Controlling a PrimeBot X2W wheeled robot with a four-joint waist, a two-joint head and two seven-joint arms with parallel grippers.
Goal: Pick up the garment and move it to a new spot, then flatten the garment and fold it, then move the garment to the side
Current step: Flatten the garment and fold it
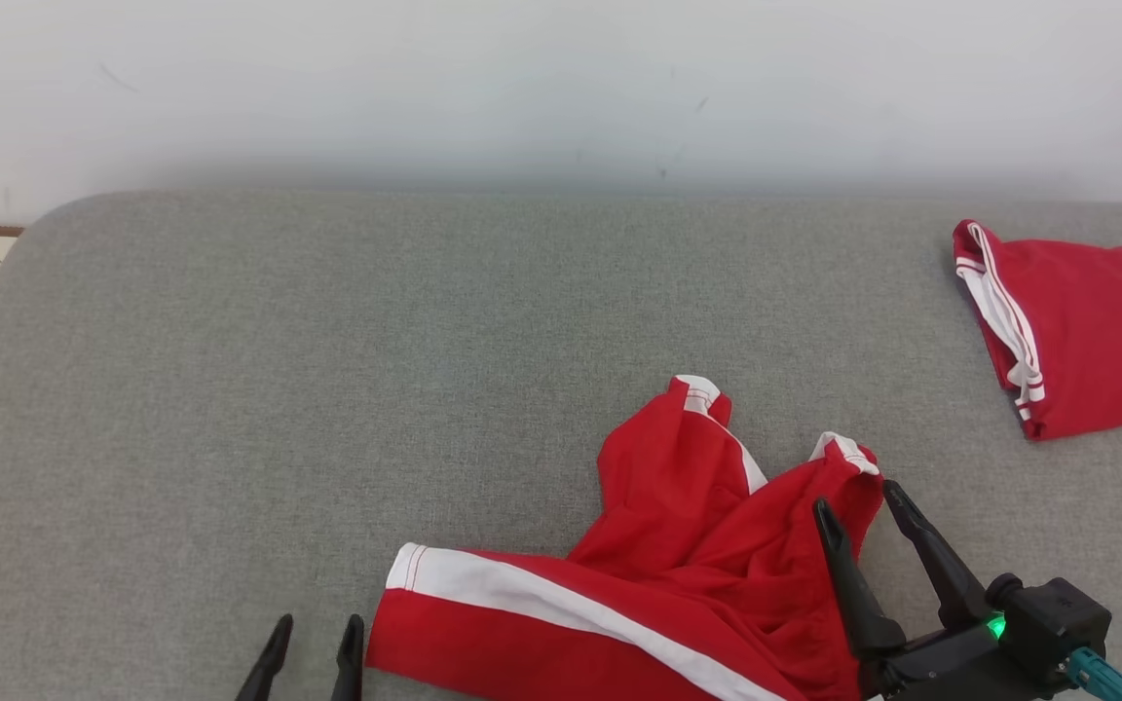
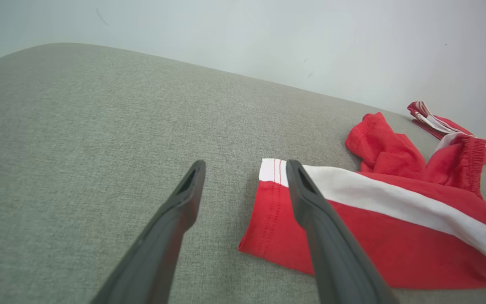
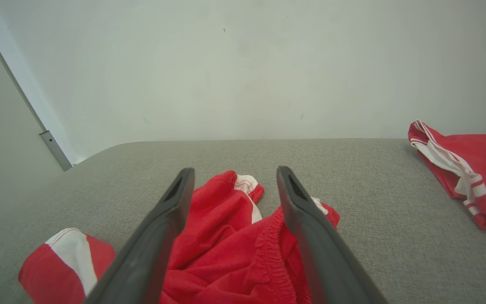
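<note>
**Hovering open at both ends**

Crumpled red fabric shorts with a white side stripe [image 1: 678,574] lie on the grey cloth surface [image 1: 327,389], long axis spanning left gripper [image 1: 319,628] to right gripper [image 1: 855,498]. Hem corner [image 2: 268,169] sits just right of the left fingers [image 2: 175,219]; the waistband [image 3: 268,236] lies under the right ones (nearer). Both pairs gape wide, empty, pitched low.

The left half and the far middle of the bench [image 1: 327,370] are bare grey fabric, open right up to the wall [image 1: 561,88] behind its far edge. Along the front edge, the crumpled red garment [image 1: 678,565] fills the middle-right, with the right gripper [image 1: 855,497] over its right end. A second red garment [image 1: 1087,331] blocks the far right corner.
</note>
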